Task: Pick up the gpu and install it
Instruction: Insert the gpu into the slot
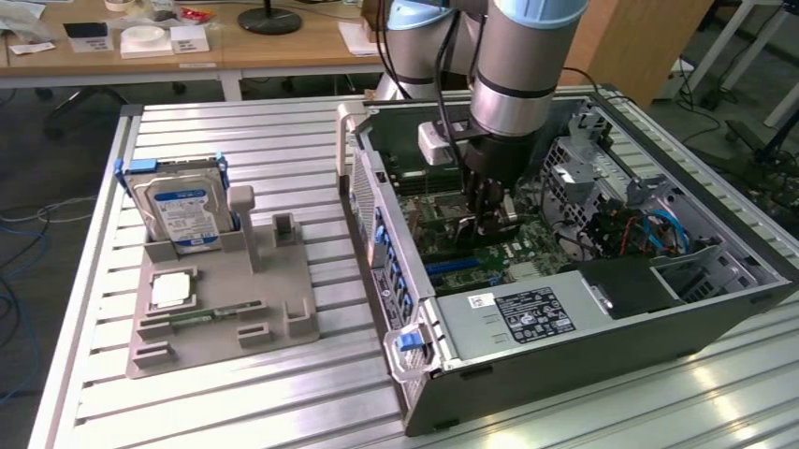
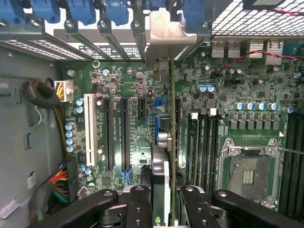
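My gripper [image 1: 487, 223] is down inside the open computer case [image 1: 699, 318], over the motherboard [image 1: 500, 257]. In the wrist view the gpu [image 2: 162, 156] is seen edge-on as a thin card running away from the gripper [image 2: 166, 209]. Its silver-grey metal bracket [image 2: 164, 33] is at the case's rear slot openings. A black finger [image 2: 137, 206] stands on each side of the card, so the gripper is shut on it. The card lies in line with the blue slot [image 2: 159, 107], to one side of two long black slots [image 2: 124, 135]. I cannot tell whether its edge is seated.
Beside the card lie a white slot [image 2: 89, 128], memory slots [image 2: 199, 142] and the open CPU socket [image 2: 247, 173]. A power supply [image 1: 530, 313] fills the case's near end. At the exterior view's left, a grey fixture [image 1: 268, 281] holds a hard drive [image 1: 181, 210] and a memory stick [image 1: 206, 318].
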`<state>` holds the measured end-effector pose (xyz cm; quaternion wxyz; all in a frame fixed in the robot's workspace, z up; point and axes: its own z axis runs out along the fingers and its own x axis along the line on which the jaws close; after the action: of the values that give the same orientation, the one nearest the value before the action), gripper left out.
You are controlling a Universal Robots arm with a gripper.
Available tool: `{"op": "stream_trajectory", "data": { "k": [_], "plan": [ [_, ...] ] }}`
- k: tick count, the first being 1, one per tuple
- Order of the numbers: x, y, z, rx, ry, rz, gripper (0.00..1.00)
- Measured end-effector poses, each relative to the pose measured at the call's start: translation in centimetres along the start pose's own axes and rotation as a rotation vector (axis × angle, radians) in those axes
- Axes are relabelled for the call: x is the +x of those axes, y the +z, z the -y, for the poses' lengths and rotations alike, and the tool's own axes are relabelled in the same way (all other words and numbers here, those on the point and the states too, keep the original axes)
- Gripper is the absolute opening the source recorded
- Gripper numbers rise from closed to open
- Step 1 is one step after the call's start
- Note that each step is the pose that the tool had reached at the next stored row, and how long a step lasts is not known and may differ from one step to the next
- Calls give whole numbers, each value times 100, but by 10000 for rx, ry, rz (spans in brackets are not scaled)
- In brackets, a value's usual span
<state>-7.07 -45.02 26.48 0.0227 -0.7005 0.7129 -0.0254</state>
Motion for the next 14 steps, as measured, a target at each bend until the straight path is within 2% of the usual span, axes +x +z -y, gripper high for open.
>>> {"op": "stream_trajectory", "data": {
  "k": [7, 14],
  "plan": [
    [20, 80, -24, -40, 1, 0, 28],
    [21, 134, -63, -41, -17, 2, 28]
  ]
}}
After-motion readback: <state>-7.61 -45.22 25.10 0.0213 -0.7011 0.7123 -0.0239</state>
